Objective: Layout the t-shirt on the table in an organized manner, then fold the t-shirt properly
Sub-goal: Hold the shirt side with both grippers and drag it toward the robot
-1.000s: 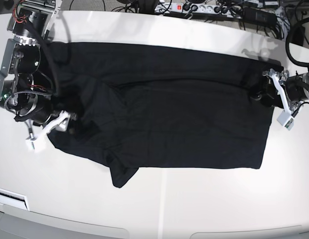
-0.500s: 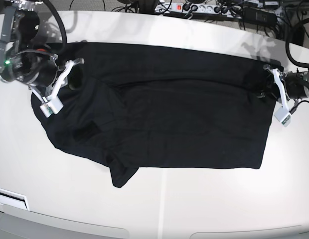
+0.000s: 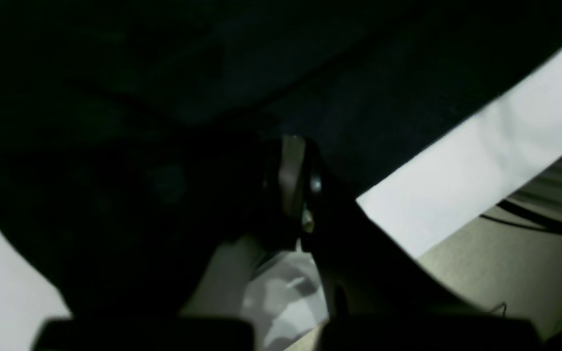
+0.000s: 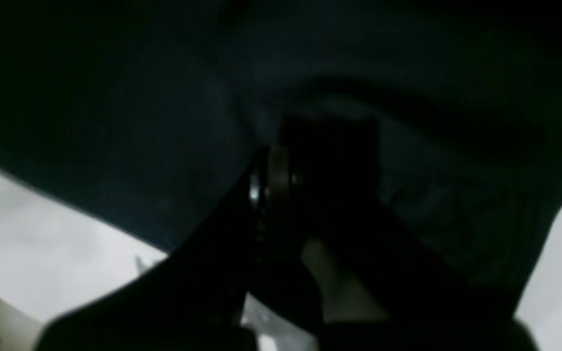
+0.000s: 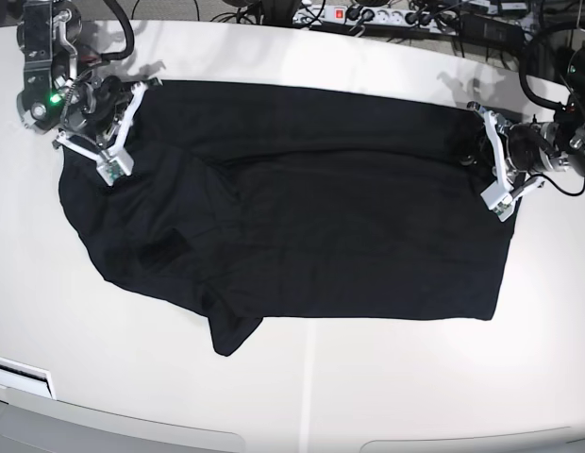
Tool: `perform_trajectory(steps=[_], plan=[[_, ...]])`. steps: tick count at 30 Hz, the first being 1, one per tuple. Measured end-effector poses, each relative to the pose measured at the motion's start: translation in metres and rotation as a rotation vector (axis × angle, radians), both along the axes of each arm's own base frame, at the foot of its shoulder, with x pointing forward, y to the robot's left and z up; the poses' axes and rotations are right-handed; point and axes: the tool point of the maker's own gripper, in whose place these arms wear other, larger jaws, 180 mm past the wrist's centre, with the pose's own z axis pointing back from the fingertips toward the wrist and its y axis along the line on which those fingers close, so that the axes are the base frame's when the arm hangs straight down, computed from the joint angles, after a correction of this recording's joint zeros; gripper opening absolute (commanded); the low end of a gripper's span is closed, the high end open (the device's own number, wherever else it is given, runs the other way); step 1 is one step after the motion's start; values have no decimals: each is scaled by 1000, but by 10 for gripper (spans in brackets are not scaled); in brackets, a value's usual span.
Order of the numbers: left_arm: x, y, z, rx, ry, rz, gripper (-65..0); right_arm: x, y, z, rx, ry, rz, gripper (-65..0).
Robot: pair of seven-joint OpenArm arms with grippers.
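The black t-shirt (image 5: 321,226) lies spread across the off-white table (image 5: 321,396), one sleeve poking toward the front. My right gripper (image 5: 138,102) is at the shirt's far left corner, shut on the fabric there. In the right wrist view its fingers (image 4: 273,180) are pressed together with dark cloth (image 4: 115,97) bunched around them. My left gripper (image 5: 476,151) sits at the shirt's far right edge, shut on the hem. Seen from the left wrist, its fingers (image 3: 293,165) meet over the cloth (image 3: 164,73), with bare table (image 3: 481,156) beside them.
A power strip and a tangle of cables (image 5: 368,14) run along the table's back edge. A white flat piece (image 5: 19,377) lies at the front left corner. The table's curved front edge (image 5: 302,444) runs below the shirt.
My right arm has moved from the shirt's near left edge up to its far left corner. The left gripper has shifted a little inward onto the right edge. Both grippers have gone from open to shut.
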Motion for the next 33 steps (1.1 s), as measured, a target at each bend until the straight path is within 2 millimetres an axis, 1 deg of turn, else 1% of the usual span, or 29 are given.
perform_trajectory(steps=[4,9,12,14,18,22,23,25,28,29,33], plan=[[3,1,2,0,-8,4,-650,-5,-11,-3,-34,33,-45,-650],[-3,-2,1,-19,24,8,-650,-24,-28,-8,-69,72,-136,-650],[-2,-6,2,-44,22,15,-650,-33,-34,-10,-87,78,-197,-650],[-3,-11,1,-57,24,18,-650,-37,-36,-11,-94,83,-215,-650],[-8,-31,-6,-98,52,19,-650,-42,-41,-11,-113,111,-258,-650],[-21,-39,-14,-112,86,20,-650,-51,-47,-12,-142,159,-295,-650],[-24,-38,-16,-109,94,20,-650,-56,-49,-12,-153,181,-303,-650],[-30,-37,-19,-94,120,13,-650,-59,-51,-13,-160,188,-307,-650],[-28,-36,-19,-88,120,19,-650,-64,-52,-14,-164,200,-290,-650],[-28,-32,-20,-76,129,38,-650,-65,-52,-14,-165,202,-289,-650],[-32,-27,-22,-50,157,40,-650,-73,-54,-13,-189,229,-282,-650]])
